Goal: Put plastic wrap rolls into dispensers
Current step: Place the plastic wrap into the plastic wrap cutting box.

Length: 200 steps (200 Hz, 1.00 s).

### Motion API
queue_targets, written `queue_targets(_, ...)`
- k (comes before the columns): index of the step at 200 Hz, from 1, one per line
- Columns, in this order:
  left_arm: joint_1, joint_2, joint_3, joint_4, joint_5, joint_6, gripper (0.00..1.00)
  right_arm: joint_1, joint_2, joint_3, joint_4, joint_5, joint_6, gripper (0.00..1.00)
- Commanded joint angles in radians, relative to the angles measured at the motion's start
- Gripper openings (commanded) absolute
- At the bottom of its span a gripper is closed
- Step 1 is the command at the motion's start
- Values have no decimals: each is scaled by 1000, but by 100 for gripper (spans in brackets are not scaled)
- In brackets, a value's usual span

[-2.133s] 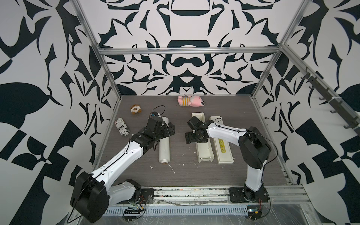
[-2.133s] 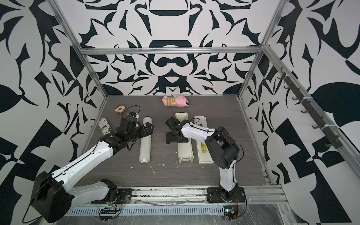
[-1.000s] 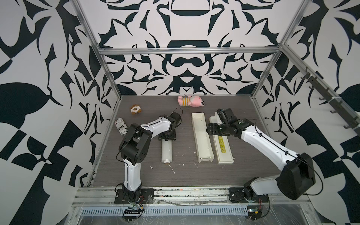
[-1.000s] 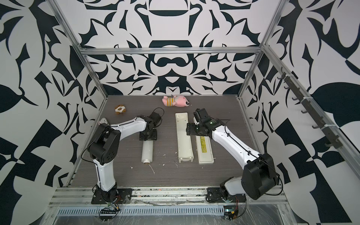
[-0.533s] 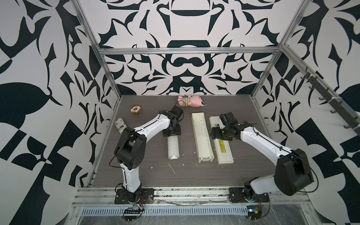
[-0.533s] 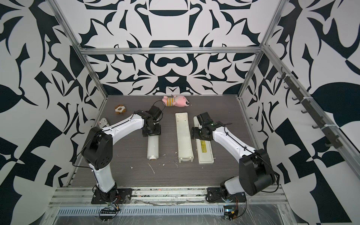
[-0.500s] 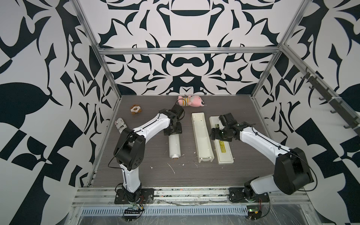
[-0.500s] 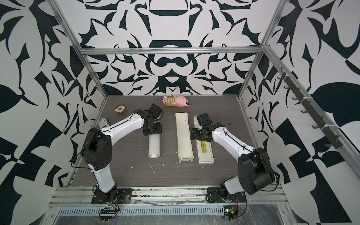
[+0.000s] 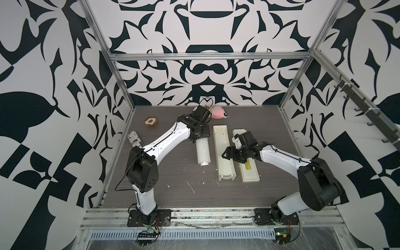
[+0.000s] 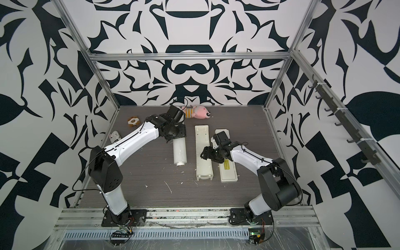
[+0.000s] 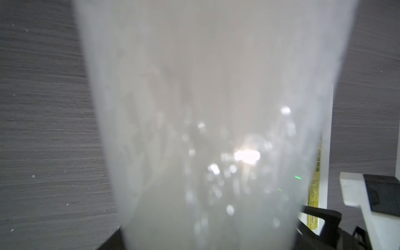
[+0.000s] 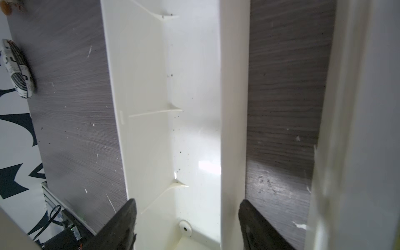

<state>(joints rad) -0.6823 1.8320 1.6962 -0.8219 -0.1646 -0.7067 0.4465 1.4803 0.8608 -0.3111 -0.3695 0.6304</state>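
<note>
One plastic wrap roll (image 9: 202, 151) lies left of centre in both top views. Its long axis runs up and down the frame, with the short white core stub (image 9: 204, 164) at the lower end. The left pincer (image 9: 200, 138) stands wide around the roll's upper end, and in the left wrist view the film fills almost everything. Whether the lower end touches the desk (image 9: 173, 184) I cannot tell.

Just right of the roll lie the dispenser's two long cream pieces, parallel to it: one open tray (image 9: 225, 171) and one lid (image 9: 250, 175) bearing a yellow label (image 9: 248, 166). The right wrist view shows a thin strip of desk between them. The right pincer (image 9: 226, 154) hangs over the tray's middle with its jaws wide, one finger (image 12: 127, 216) near each long wall. Contact cannot be told.

A narrow lane of bare desk separates roll from tray. The lower desk is open apart from white scraps (image 9: 191, 186). One newsprint cylinder (image 9: 135, 140) and one small brown-and-white toy (image 9: 150, 122) sit toward the desk's left edge. One pink plush (image 9: 219, 112) lies at its upper edge.
</note>
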Motion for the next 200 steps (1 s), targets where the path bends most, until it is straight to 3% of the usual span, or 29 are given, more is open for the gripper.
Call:
queue_targets(1, -47, 45, 131, 49, -9, 0, 48, -8, -67, 1, 6, -22, 15, 73)
queue_targets(45, -133, 171, 303, 14, -33, -30, 48, -88, -220, 7, -151, 76, -66, 75)
queue_targets(70, -178, 234, 359, -19, -68, -64, 48, -171, -285, -10, -207, 73, -113, 75)
queue_targets(115, -221, 301, 368, 3, -98, -168, 46, -237, -329, -61, -216, 34, -140, 75)
queue_targets(200, -243, 373, 360, -11, -111, -202, 46, -250, -345, -111, -198, -5, -147, 75)
